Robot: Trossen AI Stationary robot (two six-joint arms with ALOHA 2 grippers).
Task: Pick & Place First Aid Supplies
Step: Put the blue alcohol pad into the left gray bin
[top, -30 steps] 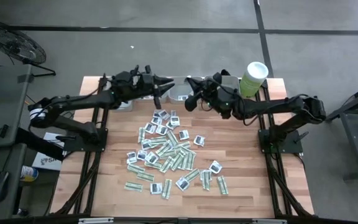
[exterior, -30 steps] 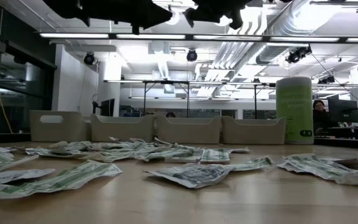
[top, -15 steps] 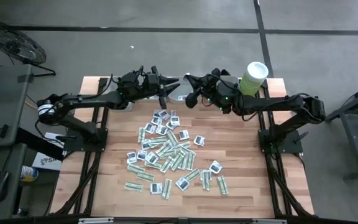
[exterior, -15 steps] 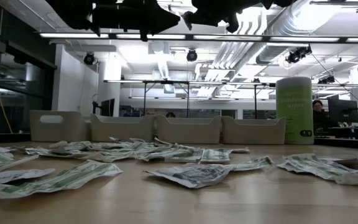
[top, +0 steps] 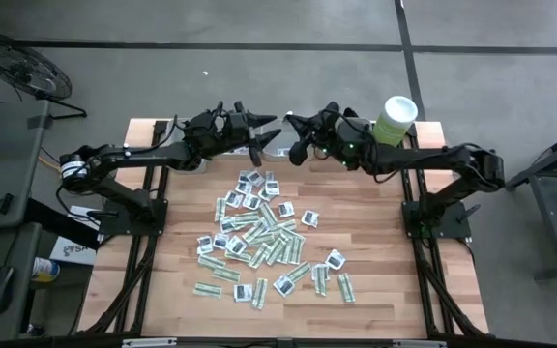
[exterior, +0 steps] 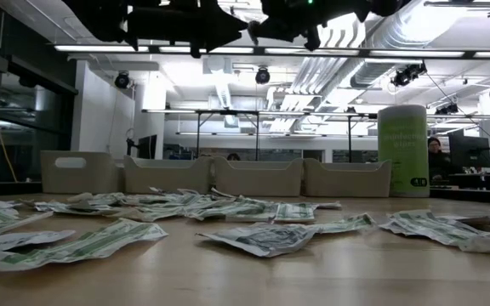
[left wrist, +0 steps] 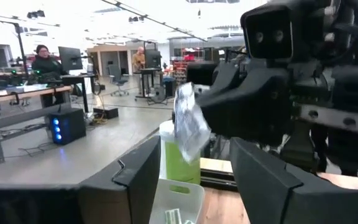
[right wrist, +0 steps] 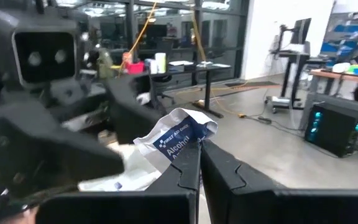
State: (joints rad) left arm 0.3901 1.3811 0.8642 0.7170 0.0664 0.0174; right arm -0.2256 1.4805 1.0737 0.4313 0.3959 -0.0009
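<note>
Matt wood-plank table point(top: 375, 242), crinkly paper/foil sachets point(top: 259, 232), smooth grey plastic trays point(exterior: 258, 177), matt blk pincers.

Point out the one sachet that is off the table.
The white alcohol sachet, pinched in the shut right gripper above the trays, facing the open left gripper. All others lie on the table.

Green-and-white striped strips and white sachets point(top: 259, 232) with dark marks are scattered on the pale wood-grain desk point(top: 385, 290). Beside the pale green, white-lidded tub point(top: 393, 121), grey trays point(exterior: 258, 177) are seen. A white sachet with blue print point(right wrist: 178, 140) is pinched.
</note>
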